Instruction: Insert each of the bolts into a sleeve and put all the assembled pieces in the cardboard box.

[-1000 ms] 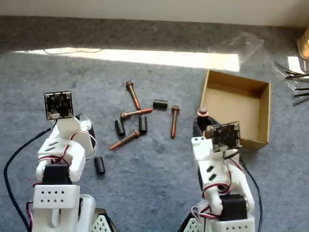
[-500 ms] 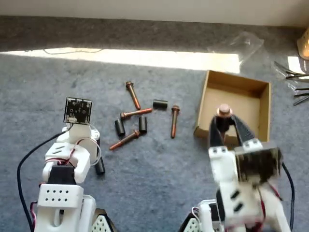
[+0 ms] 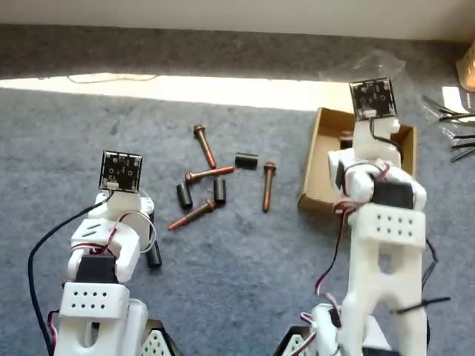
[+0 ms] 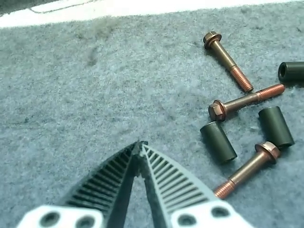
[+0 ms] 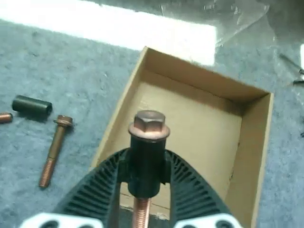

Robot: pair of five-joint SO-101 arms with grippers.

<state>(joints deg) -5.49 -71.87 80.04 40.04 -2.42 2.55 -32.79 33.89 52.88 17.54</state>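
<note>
Pinching a sleeved bolt (image 5: 148, 137) over the cardboard box (image 5: 204, 128), right claw (image 5: 146, 157), left claw (image 4: 139, 145) pressed together near loose bolts (image 4: 247, 99)

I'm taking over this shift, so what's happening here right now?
The right hand grips a black cylindrical sleeve with a copper hex-head bolt pushed through it, held above the open brown cardboard box. The left hand is shut on nothing, over the grey carpet beside four loose copper bolts and four loose black sleeves.
</note>
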